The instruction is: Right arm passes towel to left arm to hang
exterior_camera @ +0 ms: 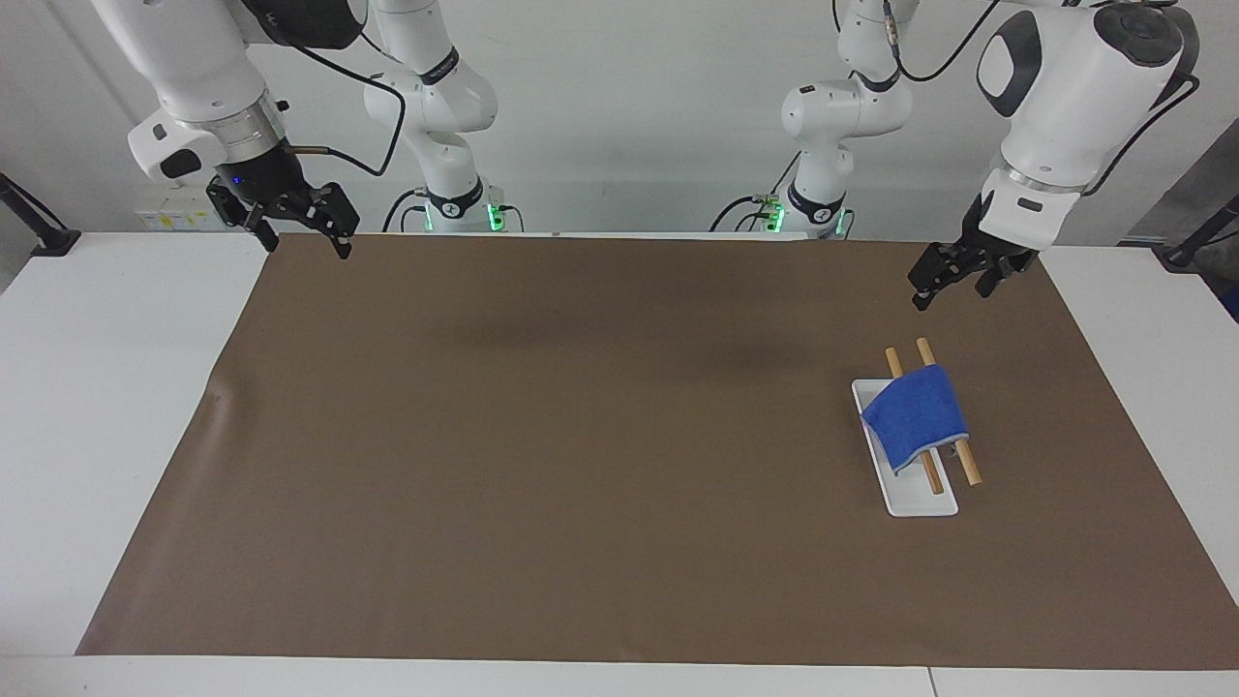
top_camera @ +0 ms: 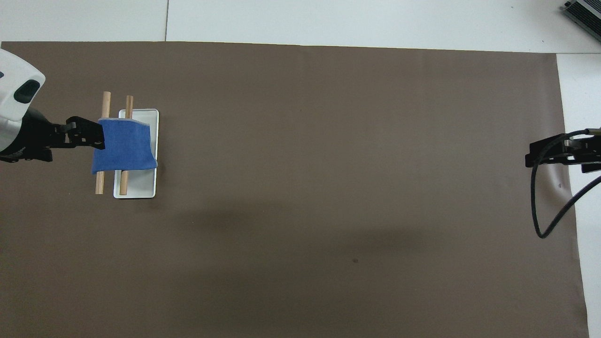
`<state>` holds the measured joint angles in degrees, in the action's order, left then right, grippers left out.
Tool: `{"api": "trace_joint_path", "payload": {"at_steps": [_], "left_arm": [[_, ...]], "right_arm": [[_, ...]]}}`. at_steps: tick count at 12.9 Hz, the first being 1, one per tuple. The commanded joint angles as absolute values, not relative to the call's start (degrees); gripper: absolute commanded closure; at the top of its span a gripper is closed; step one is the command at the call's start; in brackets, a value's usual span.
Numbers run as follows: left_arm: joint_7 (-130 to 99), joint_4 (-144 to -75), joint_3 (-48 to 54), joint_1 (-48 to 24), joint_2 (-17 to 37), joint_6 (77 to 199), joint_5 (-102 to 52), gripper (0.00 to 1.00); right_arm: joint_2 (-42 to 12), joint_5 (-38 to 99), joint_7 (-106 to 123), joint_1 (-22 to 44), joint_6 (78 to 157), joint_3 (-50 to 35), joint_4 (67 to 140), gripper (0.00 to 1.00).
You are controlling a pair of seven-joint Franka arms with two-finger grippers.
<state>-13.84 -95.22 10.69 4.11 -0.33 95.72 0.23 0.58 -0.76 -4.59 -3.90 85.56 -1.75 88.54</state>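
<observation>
Brown mat [exterior_camera: 542, 455] covers the counter; towel [exterior_camera: 915, 414] draped on dowels [exterior_camera: 963, 465]. Left end effector [exterior_camera: 953, 276] hovers spread; right end effector [exterior_camera: 295, 218], spread, waits. Bumping could drag it off.

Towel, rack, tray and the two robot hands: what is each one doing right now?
towel: draped over both wooden bars, held by no gripper.
wooden bars: one lying over the white tray, the other beside it.
white tray: flat on the brown mat.
left gripper: up in the air, empty.
right gripper: open, empty, waiting.
</observation>
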Motion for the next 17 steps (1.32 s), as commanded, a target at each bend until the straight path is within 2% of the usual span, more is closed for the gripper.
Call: {"api": "trace_joint_path", "payload": {"at_steps": [1,5,8,17], "left_arm": [[-9.1,-95.4,10.3,4.7,-0.8,94.2,2.6,0.00],[-7.1,-96.3,10.3,4.7,-1.4,94.0,4.7,0.00],[-6.6,-100.4,10.5,3.8,-3.3,95.0,4.7,0.00],[-7.4,-100.1,10.5,3.8,-3.6,95.0,4.1,0.00]], "right_arm": [[1.8,0.4,-3.3,-4.2,85.7,-1.7,89.9,0.00],[1.8,0.4,-3.3,-4.2,85.7,-1.7,89.9,0.00],[1.8,0.4,-3.3,-4.2,85.7,-1.7,89.9,0.00],[1.8,0.4,-3.3,-4.2,85.7,-1.7,90.0,0.00]]}}
